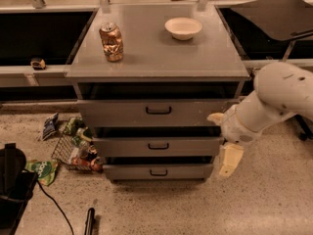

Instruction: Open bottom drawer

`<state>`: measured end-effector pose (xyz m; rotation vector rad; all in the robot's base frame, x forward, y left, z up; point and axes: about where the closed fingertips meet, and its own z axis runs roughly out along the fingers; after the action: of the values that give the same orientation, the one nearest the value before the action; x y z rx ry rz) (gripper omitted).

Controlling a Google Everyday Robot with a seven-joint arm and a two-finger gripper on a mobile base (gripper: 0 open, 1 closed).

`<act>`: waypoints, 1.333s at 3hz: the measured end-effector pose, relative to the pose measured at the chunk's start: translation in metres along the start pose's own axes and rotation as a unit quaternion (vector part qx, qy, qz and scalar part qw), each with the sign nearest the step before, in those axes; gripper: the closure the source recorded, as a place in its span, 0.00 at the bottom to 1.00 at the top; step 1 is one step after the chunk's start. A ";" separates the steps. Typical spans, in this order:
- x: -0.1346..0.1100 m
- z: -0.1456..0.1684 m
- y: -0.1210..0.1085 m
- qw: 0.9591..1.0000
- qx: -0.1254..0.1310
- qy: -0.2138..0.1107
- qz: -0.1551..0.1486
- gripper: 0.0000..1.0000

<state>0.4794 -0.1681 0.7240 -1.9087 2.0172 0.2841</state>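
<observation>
The grey metal cabinet (156,58) has three drawer fronts. The bottom drawer (158,172) is the lowest and narrowest, with a small black loop handle (158,172), and stands about flush under the middle drawer (158,146). The top drawer (156,112) has the tallest front and a wider handle. My gripper (229,162) hangs from the white arm (274,102) just right of the cabinet, at the height of the lower drawers, a short way right of the bottom drawer's end and apart from its handle.
A drink can (112,42) and a white bowl (183,28) stand on the cabinet top. A wire basket with snack packets (78,148) lies on the floor to the left. A black bag and cable (12,180) sit at the lower left.
</observation>
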 end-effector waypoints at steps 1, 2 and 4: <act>0.034 0.062 0.006 0.999 -0.024 0.022 -0.041 0.00; 0.066 0.114 0.011 0.997 -0.036 0.002 -0.065 0.00; 0.098 0.219 0.022 0.993 -0.055 -0.087 -0.050 0.00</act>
<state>0.4791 -0.1741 0.4829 -1.9687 1.8216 0.5267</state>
